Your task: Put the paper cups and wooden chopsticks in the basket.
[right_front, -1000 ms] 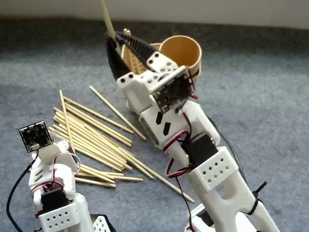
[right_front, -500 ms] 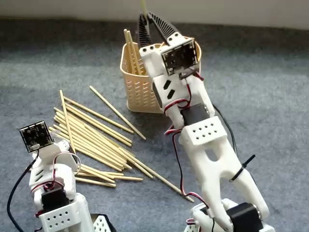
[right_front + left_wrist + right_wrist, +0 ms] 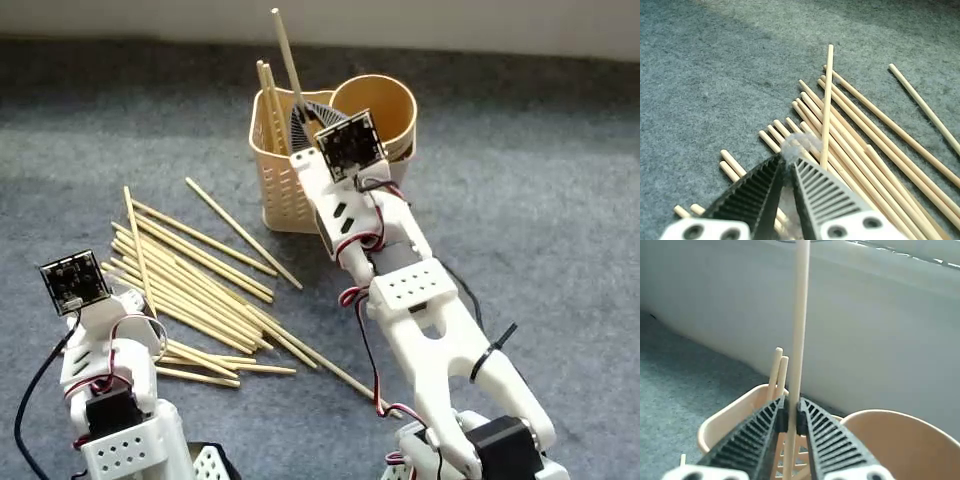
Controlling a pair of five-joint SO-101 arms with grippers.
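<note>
Judging by the basket (image 3: pixel 283 195), holding nested paper cups (image 3: pixel 375 105) and a few chopsticks (image 3: pixel 266 95), most work remains: the right jaws pinch another chopstick (image 3: pixel 801 315) upright over it, the left jaws sit closed and empty above the big pile (image 3: pixel 190 285) on the grey carpet (image 3: pixel 560 200).

In the high view the right gripper (image 3: pixel 303 122) sits behind its own camera board and the basket (image 3: pixel 275 190) rim, so the lower end of the held chopstick (image 3: pixel 287 60) is hidden; the paper cups show their upper part alone. In the right wrist view that chopstick and the cups are cut by the edge; in the left wrist view several loose chopsticks (image 3: pixel 865 150) run off the frame, some under the left gripper (image 3: pixel 789 159).
</note>
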